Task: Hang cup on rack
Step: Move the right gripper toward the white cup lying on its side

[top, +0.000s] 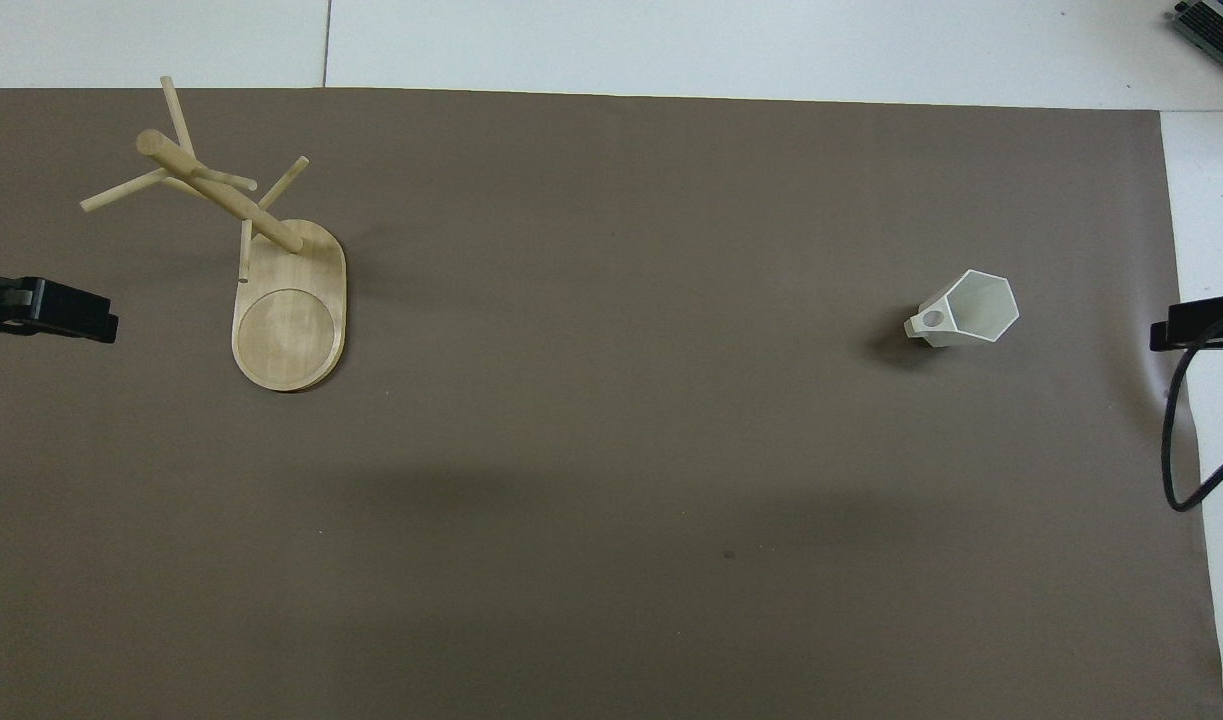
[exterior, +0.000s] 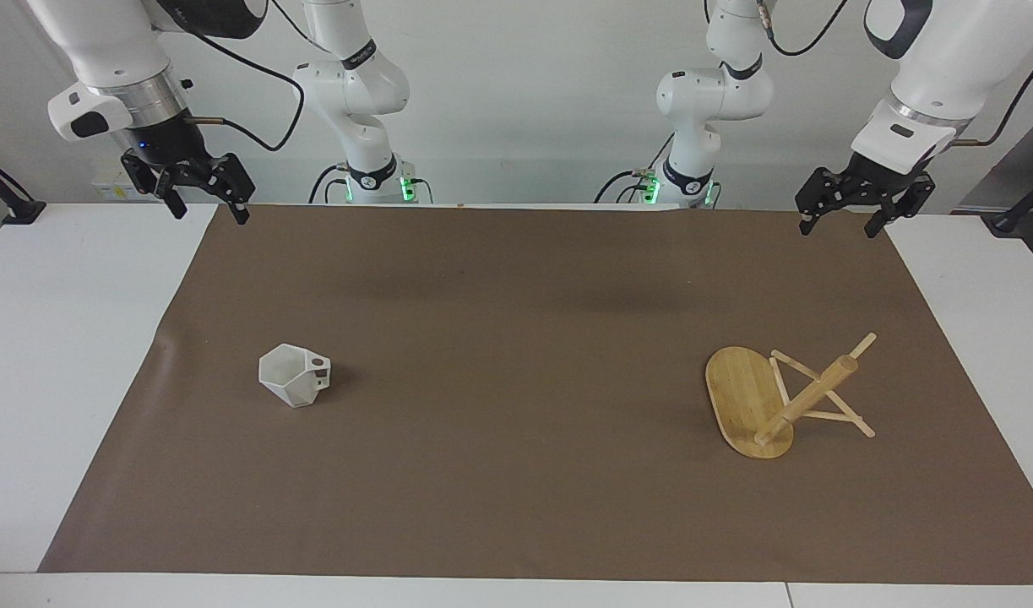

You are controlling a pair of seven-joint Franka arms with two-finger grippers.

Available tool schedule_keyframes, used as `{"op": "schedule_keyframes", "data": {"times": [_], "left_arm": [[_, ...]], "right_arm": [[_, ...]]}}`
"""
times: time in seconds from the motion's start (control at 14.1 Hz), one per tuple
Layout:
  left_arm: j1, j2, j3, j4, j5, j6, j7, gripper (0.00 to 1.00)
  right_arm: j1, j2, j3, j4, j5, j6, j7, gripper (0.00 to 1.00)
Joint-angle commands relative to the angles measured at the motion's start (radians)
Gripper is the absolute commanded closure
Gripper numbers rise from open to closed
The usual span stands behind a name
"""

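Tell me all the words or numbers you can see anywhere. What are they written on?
None can be read.
The cup: plain white, no writing.
The rack: bare bamboo, no label.
The brown mat: no print.
The dark bands on the arm joints: small markings, too small to read.
The left gripper and the right gripper: no readable label.

One white cup (exterior: 295, 375) (top: 964, 310). One bamboo rack (exterior: 782, 397) (top: 261, 260): one post, six pegs counted. One brown mat (exterior: 516, 490) (top: 611, 500). Two grippers: left gripper (exterior: 844, 221) (top: 46, 310), right gripper (exterior: 209, 209) (top: 1199, 326). Two arms.
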Motion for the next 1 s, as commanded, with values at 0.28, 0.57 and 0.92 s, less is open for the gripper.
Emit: {"op": "schedule_keyframes", "data": {"times": [0.28, 0.57, 0.92], "left_arm": [[0.004, -0.027, 0.000, -0.035, -0.015, 0.032, 0.001, 0.00], [0.004, -0.025, 0.000, -0.029, -0.015, 0.032, 0.004, 0.00], [0.004, -0.025, 0.000, -0.032, -0.015, 0.032, 0.002, 0.00]], "right_arm": [[-0.001, -0.010, -0.012, -0.022, -0.021, 0.030, -0.001, 0.00], [-0.005, -0.022, -0.015, -0.110, -0.010, 0.152, -0.057, 0.00], [-0.005, 0.012, -0.015, -0.273, -0.004, 0.404, -0.056, 0.00]]}}
